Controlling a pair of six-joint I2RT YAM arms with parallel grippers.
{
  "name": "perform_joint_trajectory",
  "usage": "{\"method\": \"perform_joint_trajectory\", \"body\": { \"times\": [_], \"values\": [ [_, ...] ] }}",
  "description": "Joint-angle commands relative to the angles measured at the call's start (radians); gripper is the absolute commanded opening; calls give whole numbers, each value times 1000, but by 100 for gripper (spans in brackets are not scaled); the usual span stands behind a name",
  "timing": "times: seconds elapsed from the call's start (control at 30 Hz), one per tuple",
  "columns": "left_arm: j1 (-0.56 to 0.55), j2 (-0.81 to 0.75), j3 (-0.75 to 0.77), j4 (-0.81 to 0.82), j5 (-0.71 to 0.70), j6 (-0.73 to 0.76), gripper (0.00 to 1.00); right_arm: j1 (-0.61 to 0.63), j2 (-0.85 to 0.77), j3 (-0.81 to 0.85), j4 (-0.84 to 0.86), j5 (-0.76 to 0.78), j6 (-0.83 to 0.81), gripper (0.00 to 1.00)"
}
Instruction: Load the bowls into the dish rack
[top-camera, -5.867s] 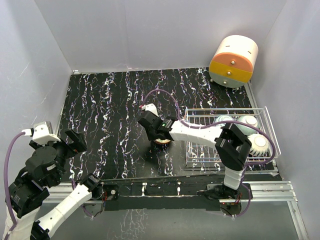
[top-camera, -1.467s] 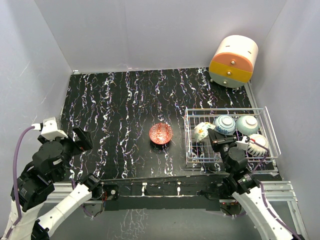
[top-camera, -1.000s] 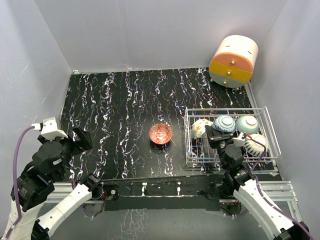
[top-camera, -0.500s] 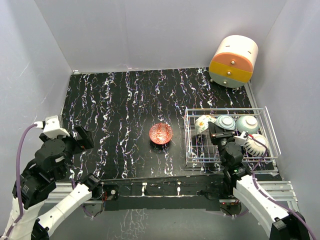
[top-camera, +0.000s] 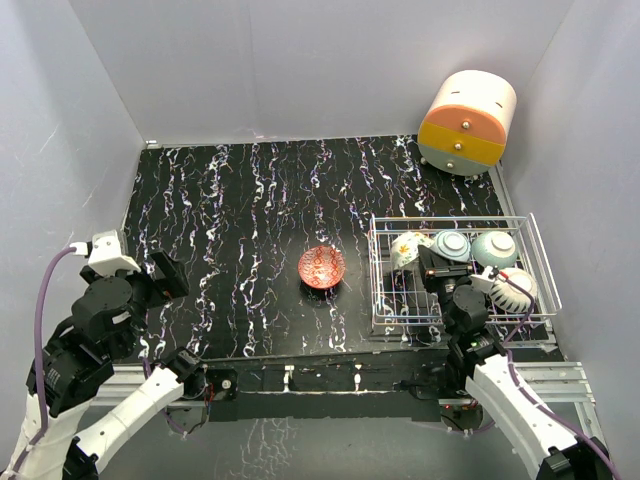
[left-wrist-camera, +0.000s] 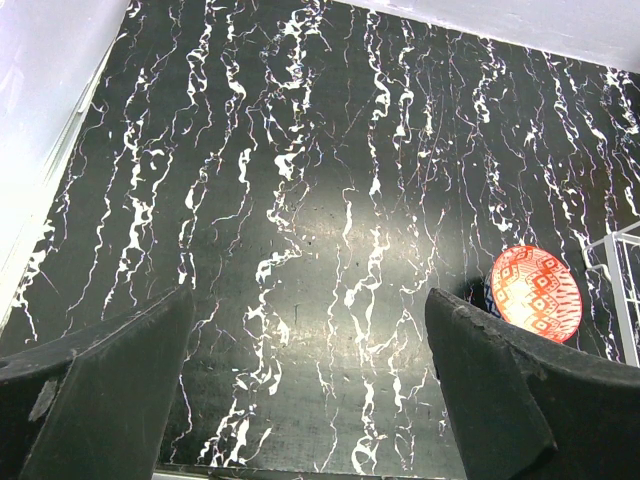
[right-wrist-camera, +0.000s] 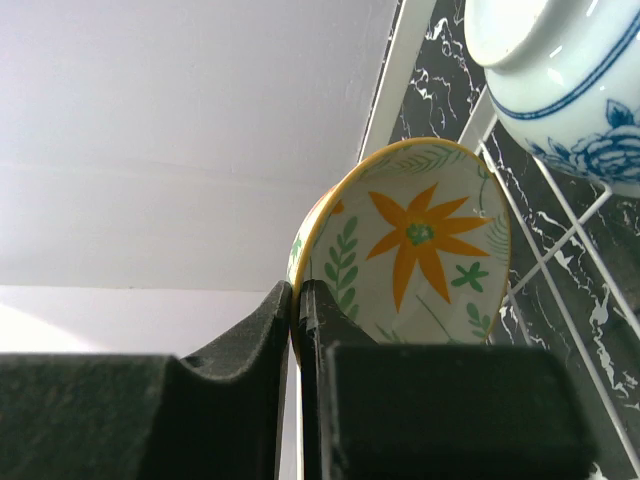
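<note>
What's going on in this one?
The right gripper pinches the rim of a flower bowl, holding it tilted inside the dish rack. A blue-patterned bowl, a pale green bowl and a striped bowl are already in the rack. A red bowl sits on the table, not yet loaded. The left gripper hangs open over the table, holding nothing.

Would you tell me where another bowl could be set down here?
Bare table runs left and back from the red bowl. The dish rack looks free at its near-left corner; its back row and right side are crowded.
</note>
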Motion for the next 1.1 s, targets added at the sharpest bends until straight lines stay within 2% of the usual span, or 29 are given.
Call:
{"method": "perform_joint_trajectory", "body": {
  "times": [0.0,0.3,0.4,0.63,0.7,0.73,0.97,1.07],
  "values": [
    [-7,-10,-14,18,-7,-2,97,2,-34,-78,-173,-68,35,12],
    [-7,-25,-23,12,-5,-15,97,2,-107,-30,-418,-69,31,13],
    [-7,-29,-27,14,-2,-18,97,2,-108,-9,-489,-77,31,21],
    [-6,-30,-27,23,4,-16,97,3,-115,61,-612,-71,11,23],
    [-7,-33,-29,30,6,-12,97,2,-108,88,-643,-66,1,33],
    [-7,-34,-31,33,7,-10,97,2,-102,103,-658,-63,-10,35],
    [-7,-38,-21,40,8,5,97,2,7,271,-721,-53,-144,38],
    [-7,-40,-19,38,9,4,97,3,61,365,-763,-44,-214,43]
  ]
}}
